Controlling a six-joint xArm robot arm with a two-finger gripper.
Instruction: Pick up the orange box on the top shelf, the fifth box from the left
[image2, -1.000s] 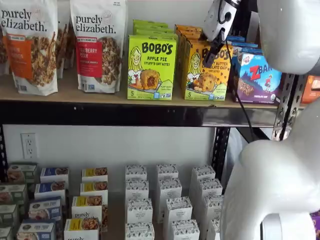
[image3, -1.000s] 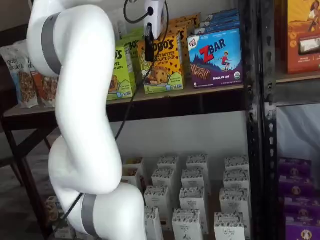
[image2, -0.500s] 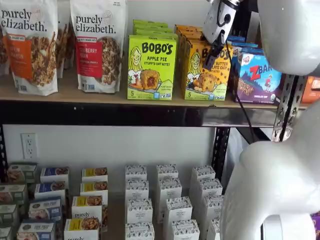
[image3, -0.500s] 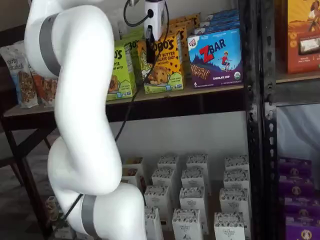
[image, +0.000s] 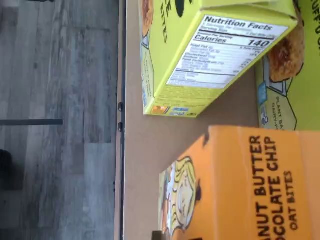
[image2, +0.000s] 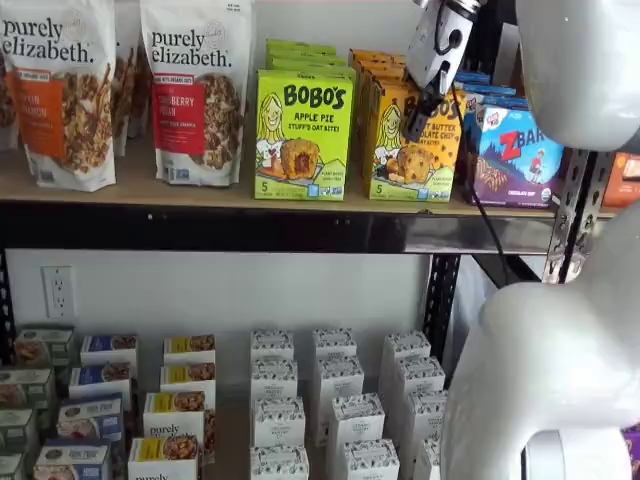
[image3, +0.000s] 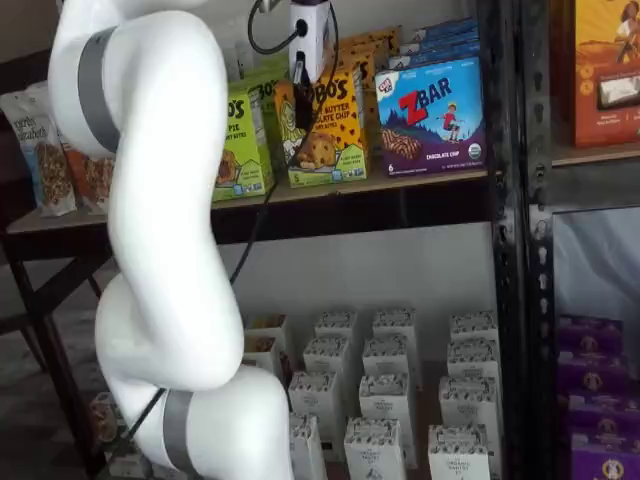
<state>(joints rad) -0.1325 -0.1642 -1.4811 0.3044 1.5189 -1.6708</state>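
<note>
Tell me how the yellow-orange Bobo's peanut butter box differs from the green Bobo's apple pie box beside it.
The orange box is yellow-orange and reads peanut butter chocolate chip; the green box is lime green and reads apple pie. The gripper hangs in front of the orange box, while the green box stands unobstructed. Both stand upright on the top shelf and show a cartoon girl.

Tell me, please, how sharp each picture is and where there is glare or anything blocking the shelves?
Wrist view: turned on its side, print on the orange box fairly sharp. A shelf view: bright, even light, a sheen along the top shelf beam, the arm blocking the right side. A shelf view: softer, dimmer, the arm covering the left boxes.
</note>
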